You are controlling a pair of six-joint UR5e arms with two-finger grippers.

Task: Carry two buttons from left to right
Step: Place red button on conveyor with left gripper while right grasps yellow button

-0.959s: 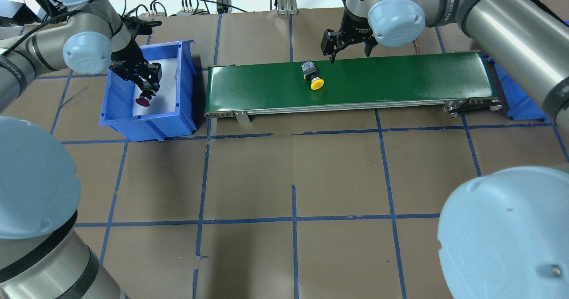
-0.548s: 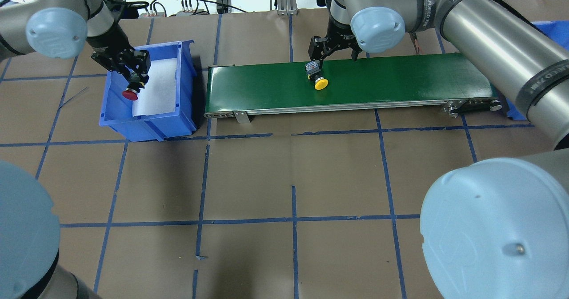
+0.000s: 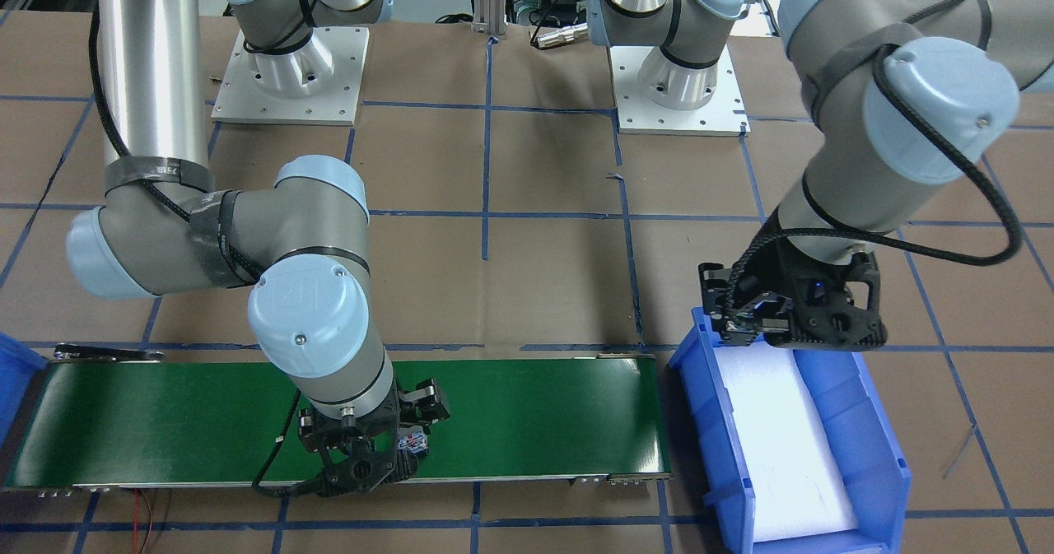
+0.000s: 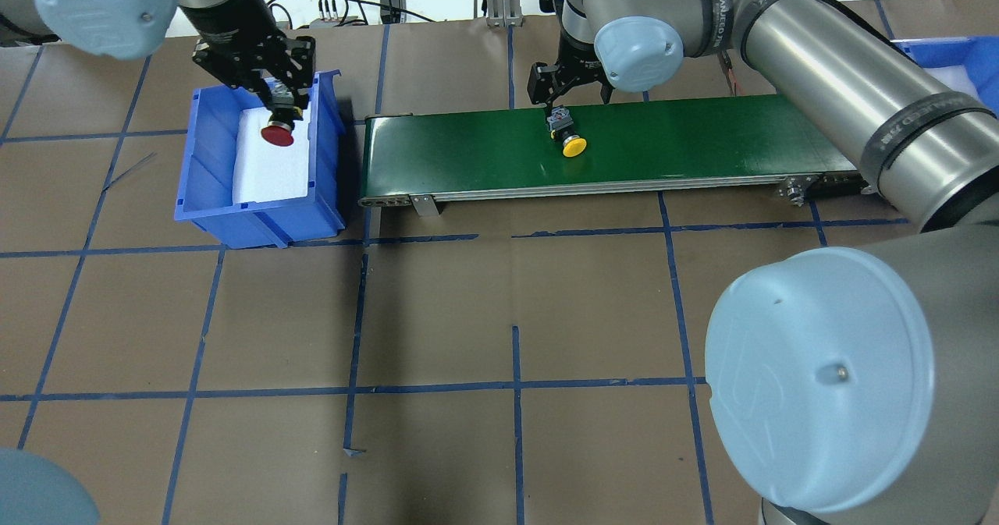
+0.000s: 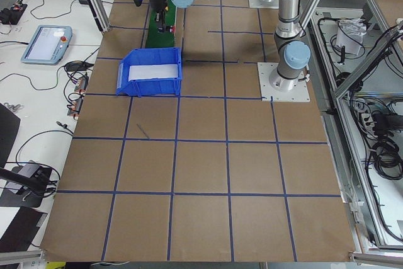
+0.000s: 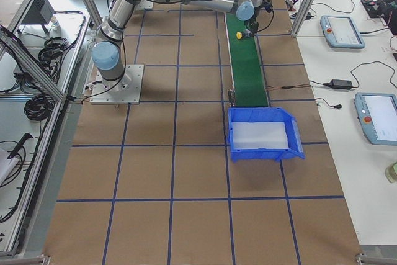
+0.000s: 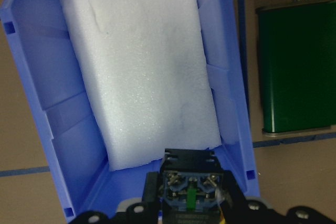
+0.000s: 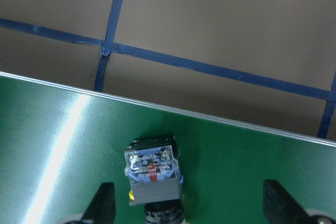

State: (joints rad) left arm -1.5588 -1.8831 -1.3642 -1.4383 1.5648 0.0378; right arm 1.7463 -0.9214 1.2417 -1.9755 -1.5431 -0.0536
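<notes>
1. Left gripper [image 4: 278, 105]: jaws closed on the black-and-grey body of the red button [image 4: 277, 135]; red cap points sideways, toward the robot's side and the contact block faces the wrist camera; the button hangs in the air above the blue bin [image 4: 204, 168], touching nothing but the jaws.
2. Blue bin: stands on the table just beside the left end of the conveyor; a white foam pad [image 7: 142, 61] covers its floor.
3. Right gripper [image 8: 191, 205]: jaws spread wide and holding nothing; lowered over the belt with the yellow button [image 4: 575, 147] between its fingers; one finger [image 8: 103, 204] is near the button's body and the other is well apart; neither touches it.
4. Yellow button: lies on its side on the green belt [image 4: 702, 139], about midway along it; yellow cap points toward the robot's edge of the belt; grey contact block points toward the far edge, close under the gripper.
5. Green belt: a long conveyor running left to right across the far part of the table.
6. Second blue bin [image 4: 948, 45]: at the belt's right end; partly hidden by the right arm.
7. Table [image 4: 515, 314]: brown surface marked with a grid of blue tape.
</notes>
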